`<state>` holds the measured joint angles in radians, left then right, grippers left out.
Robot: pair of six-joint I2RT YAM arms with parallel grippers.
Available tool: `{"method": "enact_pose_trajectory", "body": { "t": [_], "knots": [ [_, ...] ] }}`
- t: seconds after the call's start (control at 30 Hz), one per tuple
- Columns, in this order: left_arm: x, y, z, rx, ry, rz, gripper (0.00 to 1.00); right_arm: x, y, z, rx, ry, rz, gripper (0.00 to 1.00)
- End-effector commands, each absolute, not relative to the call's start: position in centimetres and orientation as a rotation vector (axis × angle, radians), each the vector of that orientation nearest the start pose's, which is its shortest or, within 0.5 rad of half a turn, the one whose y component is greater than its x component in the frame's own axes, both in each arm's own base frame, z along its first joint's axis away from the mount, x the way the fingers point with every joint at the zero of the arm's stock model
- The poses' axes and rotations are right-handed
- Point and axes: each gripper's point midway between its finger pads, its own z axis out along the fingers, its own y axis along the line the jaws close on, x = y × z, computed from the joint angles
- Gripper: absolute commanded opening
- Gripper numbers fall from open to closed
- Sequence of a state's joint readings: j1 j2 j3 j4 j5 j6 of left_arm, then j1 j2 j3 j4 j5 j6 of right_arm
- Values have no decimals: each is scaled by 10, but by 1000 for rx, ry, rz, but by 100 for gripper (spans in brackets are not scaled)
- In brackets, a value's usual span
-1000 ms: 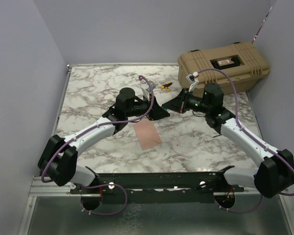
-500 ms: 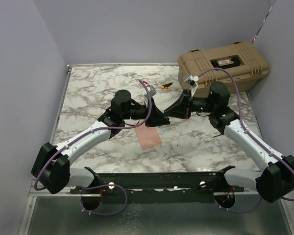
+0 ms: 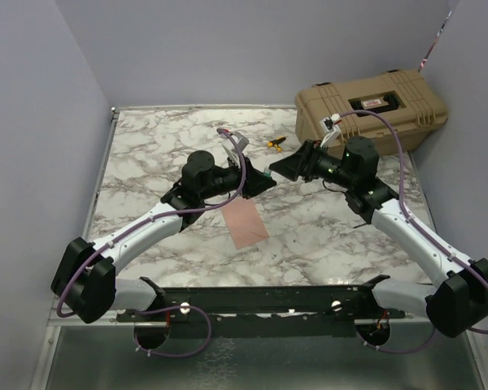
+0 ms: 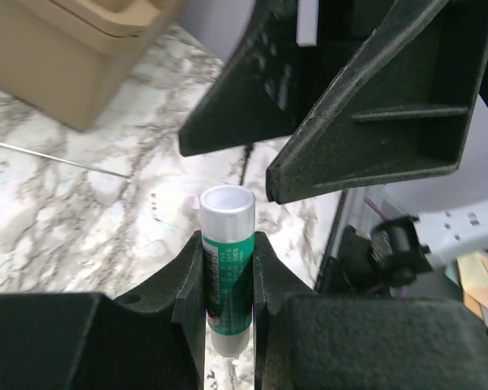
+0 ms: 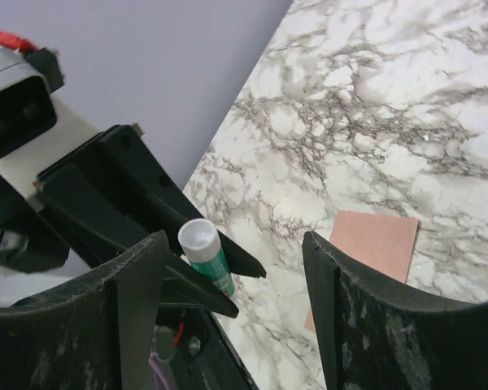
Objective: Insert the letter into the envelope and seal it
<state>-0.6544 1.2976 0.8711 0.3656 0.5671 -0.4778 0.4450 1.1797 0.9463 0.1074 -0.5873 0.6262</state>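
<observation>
Above worktop [image 3: 146, 154], left pincer [image 4: 226, 253] clamped on glue stick [image 4: 226, 213], right pincer [image 5: 232, 244] apart facing its tip; off-centre closing cld knock stick loose.

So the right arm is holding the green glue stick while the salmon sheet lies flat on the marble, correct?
No. The green glue stick is clamped in the left arm's jaws, not the right's; the left wrist view shows it between them. The right arm's jaws stand open, holding nothing. The salmon sheet does lie flat on the marble.
</observation>
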Motion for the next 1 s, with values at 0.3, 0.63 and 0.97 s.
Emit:
{"method": "enact_pose_trajectory", "body": {
  "t": [0.3, 0.63, 0.97],
  "knots": [
    [284, -333, 268, 449, 1716, -1234, 0, 304, 279, 304, -108, 1822, 1295, 71],
    [278, -337, 273, 489, 1704, -1271, 0, 303, 292, 293, -185, 1873, 1311, 46],
    [273, -339, 279, 502, 1710, -1303, 0, 276, 295, 292, -366, 1858, 1371, 19]
  ]
}}
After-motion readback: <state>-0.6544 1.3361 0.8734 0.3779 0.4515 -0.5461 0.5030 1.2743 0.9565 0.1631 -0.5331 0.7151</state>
